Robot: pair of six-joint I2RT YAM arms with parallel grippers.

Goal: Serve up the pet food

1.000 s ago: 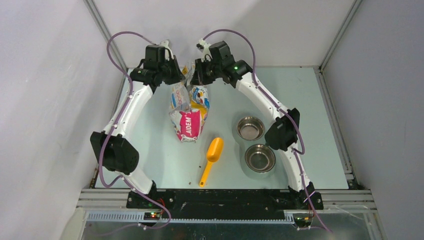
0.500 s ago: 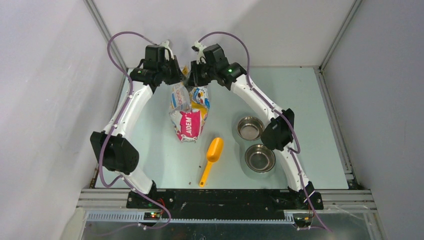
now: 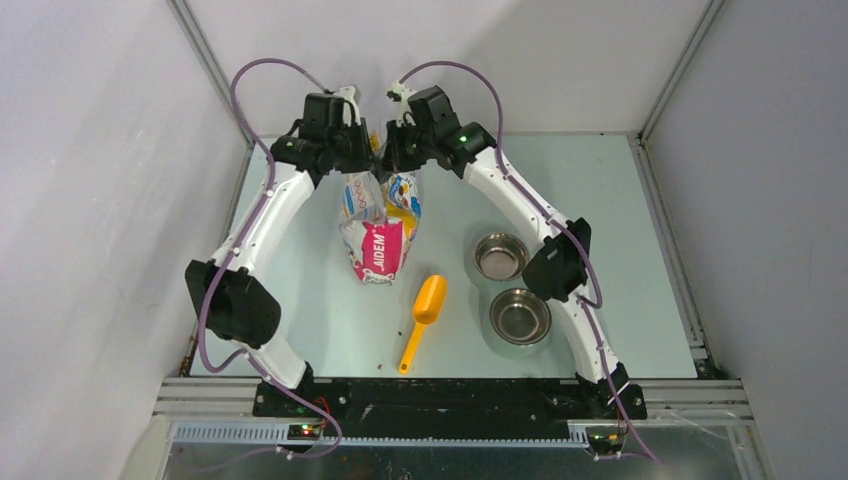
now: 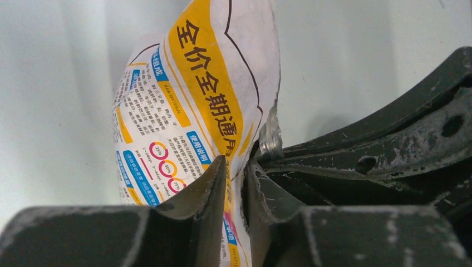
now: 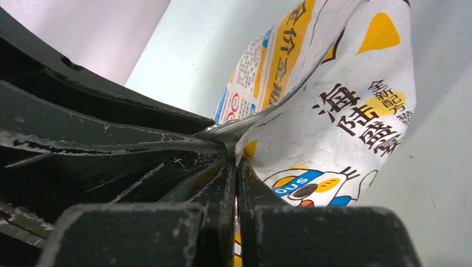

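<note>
The printed pet food bag (image 3: 378, 228) stands upright at the back middle of the table, held by its top edge. My left gripper (image 3: 368, 160) is slightly open, closing on the bag's top left; the bag (image 4: 183, 111) shows between its fingers (image 4: 209, 192). My right gripper (image 3: 388, 160) is shut on the bag's top right; the bag (image 5: 334, 111) shows clamped between its fingers (image 5: 250, 189). The two grippers almost touch. The pet food heap is hidden inside the bag. A few kibble crumbs (image 3: 400, 331) lie near the scoop.
A yellow plastic scoop (image 3: 424, 316) lies on the table in front of the bag, bowl toward the bag. Two steel bowls stand to the right: the far one (image 3: 501, 256) and the near one (image 3: 520, 316), both beside my right arm's elbow.
My left gripper has shifted slightly right, next to my right gripper at the bag's top. My right arm shifted slightly left. The bag's top is pinched narrower.
</note>
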